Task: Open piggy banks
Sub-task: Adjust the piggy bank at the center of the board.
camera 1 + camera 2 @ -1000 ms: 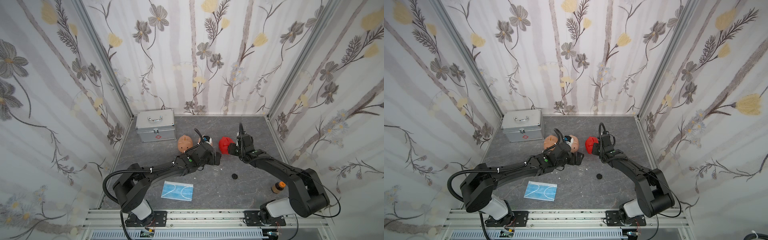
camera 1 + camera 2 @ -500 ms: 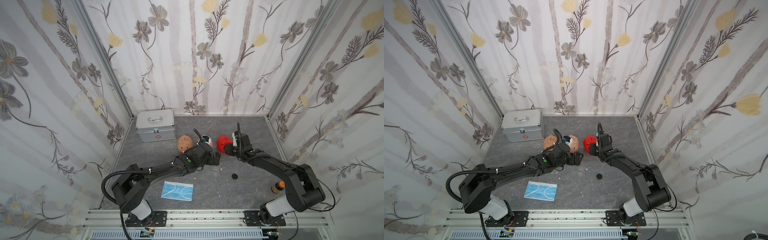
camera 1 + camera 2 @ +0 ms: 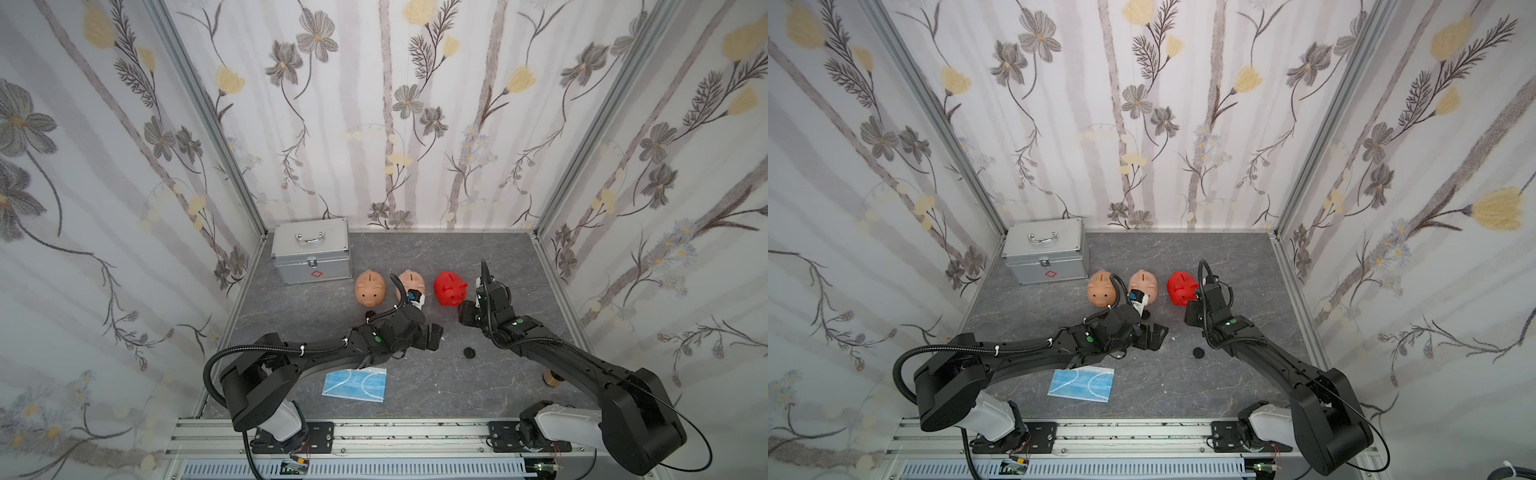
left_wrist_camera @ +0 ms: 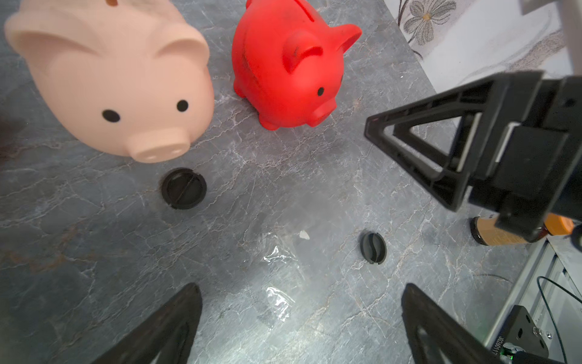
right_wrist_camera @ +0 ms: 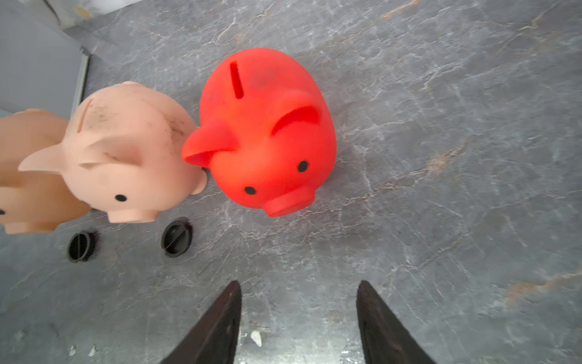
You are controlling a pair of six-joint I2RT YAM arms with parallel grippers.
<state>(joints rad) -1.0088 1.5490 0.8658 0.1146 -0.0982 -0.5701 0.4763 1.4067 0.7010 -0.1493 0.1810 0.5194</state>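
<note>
Three piggy banks stand upright in a row: a peach one (image 3: 371, 287), a second peach one (image 3: 412, 280) (image 4: 119, 85), and a red one (image 3: 450, 288) (image 5: 267, 135). Three black plugs lie loose on the table: two in front of the peach pigs (image 5: 81, 245) (image 5: 176, 234), and one farther forward (image 3: 469, 352) (image 4: 373, 247). My left gripper (image 3: 432, 334) (image 4: 300, 287) hovers open and empty in front of the pigs. My right gripper (image 3: 464, 315) (image 5: 299, 283) is open, a short way in front of the red pig's snout and not touching it.
A silver metal case (image 3: 311, 253) stands at the back left against the wall. A blue face mask (image 3: 355, 384) lies near the front edge. A brown bottle with an orange cap (image 3: 552, 379) stands under my right arm. Small white scraps (image 4: 304, 234) lie between the grippers.
My right gripper has drawn back from the red piggy bank toward the front of the table. The left arm has also drawn back a little.
</note>
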